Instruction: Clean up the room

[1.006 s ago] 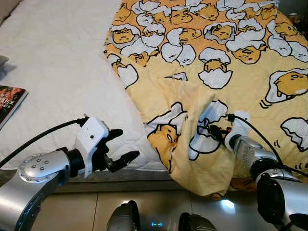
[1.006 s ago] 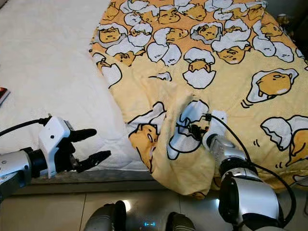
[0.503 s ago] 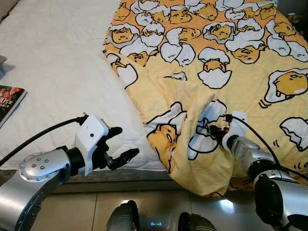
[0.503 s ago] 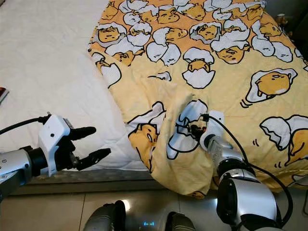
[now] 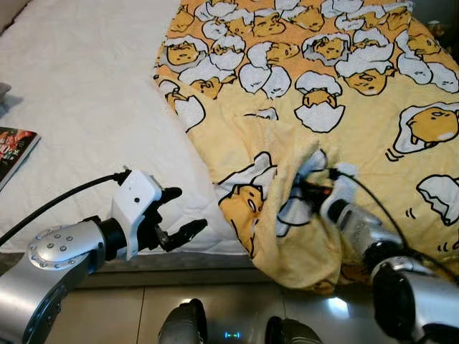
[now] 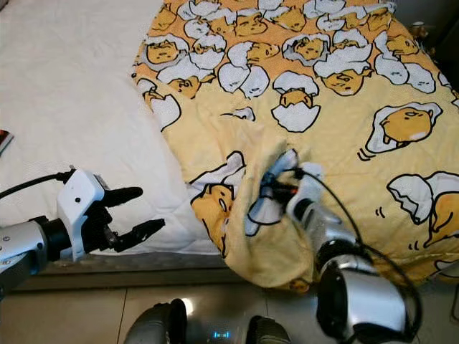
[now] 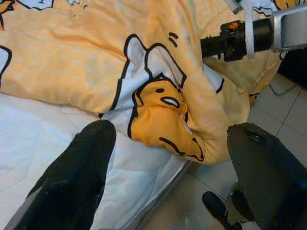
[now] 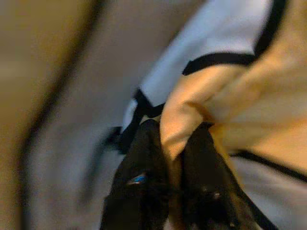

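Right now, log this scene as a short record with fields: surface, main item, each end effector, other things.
surface: bed with white sheet
main item: yellow egg-print blanket, lying over the bed's right side, near edge bunched
right end effector: shut on a fold of the blanket near its front edge
left end effector: open, above the bed's front edge, beside the blanket corner, not touching it
other: book at the bed's left edge
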Controlling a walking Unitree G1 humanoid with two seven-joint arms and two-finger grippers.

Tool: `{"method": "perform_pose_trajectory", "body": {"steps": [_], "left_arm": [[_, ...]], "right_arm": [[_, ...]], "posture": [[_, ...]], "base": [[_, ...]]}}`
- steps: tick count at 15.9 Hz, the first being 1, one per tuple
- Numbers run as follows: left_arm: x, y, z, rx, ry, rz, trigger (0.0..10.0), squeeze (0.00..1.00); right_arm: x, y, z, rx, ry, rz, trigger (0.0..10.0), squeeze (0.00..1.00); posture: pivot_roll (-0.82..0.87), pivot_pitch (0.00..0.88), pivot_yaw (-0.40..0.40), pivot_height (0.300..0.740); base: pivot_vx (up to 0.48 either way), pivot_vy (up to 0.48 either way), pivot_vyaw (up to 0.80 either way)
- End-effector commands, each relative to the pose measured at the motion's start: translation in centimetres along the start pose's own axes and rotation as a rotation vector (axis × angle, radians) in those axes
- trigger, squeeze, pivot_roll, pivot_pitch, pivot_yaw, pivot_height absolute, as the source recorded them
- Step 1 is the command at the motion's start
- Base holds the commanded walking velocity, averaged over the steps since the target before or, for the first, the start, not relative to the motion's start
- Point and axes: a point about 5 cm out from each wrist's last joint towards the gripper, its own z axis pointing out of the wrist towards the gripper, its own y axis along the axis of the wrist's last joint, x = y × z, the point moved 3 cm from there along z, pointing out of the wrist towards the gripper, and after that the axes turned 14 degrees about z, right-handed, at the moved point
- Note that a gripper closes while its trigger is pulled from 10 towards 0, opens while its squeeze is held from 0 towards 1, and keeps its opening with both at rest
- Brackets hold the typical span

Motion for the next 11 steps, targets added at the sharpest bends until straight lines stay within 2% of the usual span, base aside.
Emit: {"method": "perform_pose_trajectory", "body": {"steps": [1, 3, 5, 6, 7, 8, 9, 10, 11], "left_arm": [[0.0, -0.2, 0.0, 0.004, 0.003, -0.001, 10.0, 0.00], [0.0, -0.2, 0.2, -0.008, 0.009, -0.001, 10.0, 0.00], [0.1, -0.1, 0.5, -0.019, 0.012, 0.002, 10.0, 0.00], [0.1, -0.1, 0.6, -0.023, 0.013, 0.003, 10.0, 0.00], [0.1, 0.0, 0.7, -0.030, 0.012, 0.005, 10.0, 0.00], [0.0, 0.1, 1.0, -0.038, 0.005, 0.007, 10.0, 0.00], [-0.2, 0.0, 1.1, -0.040, 0.001, 0.008, 10.0, 0.00], [-0.3, 0.0, 1.2, -0.042, -0.002, 0.011, 10.0, 0.00], [-0.3, 0.0, 1.2, -0.042, -0.003, 0.012, 10.0, 0.00]], "right_arm": [[1.2, -0.5, 0.2, 0.020, 0.108, 0.006, 0.0, 0.00], [4.8, -3.7, -0.2, 0.163, 0.421, -0.005, 0.0, 0.00], [8.1, -7.1, -1.9, 0.318, 0.649, -0.069, 0.0, 0.00], [8.9, -8.2, -2.6, 0.375, 0.712, -0.102, 0.0, 0.00], [9.9, -10.0, -3.9, 0.481, 0.802, -0.168, 0.0, 0.00], [9.9, -12.4, -5.4, 0.616, 0.863, -0.299, 0.0, 0.00], [9.4, -13.4, -5.8, 0.667, 0.859, -0.384, 0.0, 0.00], [9.1, -13.8, -5.8, 0.680, 0.832, -0.432, 2.2, 0.00], [9.0, -13.9, -5.8, 0.680, 0.821, -0.444, 2.2, 0.00]], "posture": [[0.24, 0.149, 0.005, 0.740], [0.22, 0.122, -0.001, 0.740], [0.21, 0.104, -0.003, 0.740], [0.21, 0.099, -0.002, 0.740], [0.21, 0.096, -0.002, 0.740], [0.20, 0.092, -0.002, 0.740], [0.20, 0.091, -0.003, 0.740], [0.20, 0.092, -0.004, 0.740], [0.20, 0.092, -0.004, 0.740]], "base": [[0.000, 0.000, 0.00], [0.000, 0.000, 0.00], [0.000, 0.000, 0.00], [0.000, 0.000, 0.00], [0.000, 0.000, 0.00], [0.000, 0.000, 0.00], [0.000, 0.000, 0.00], [0.000, 0.000, 0.00], [0.000, 0.000, 0.00]]}}
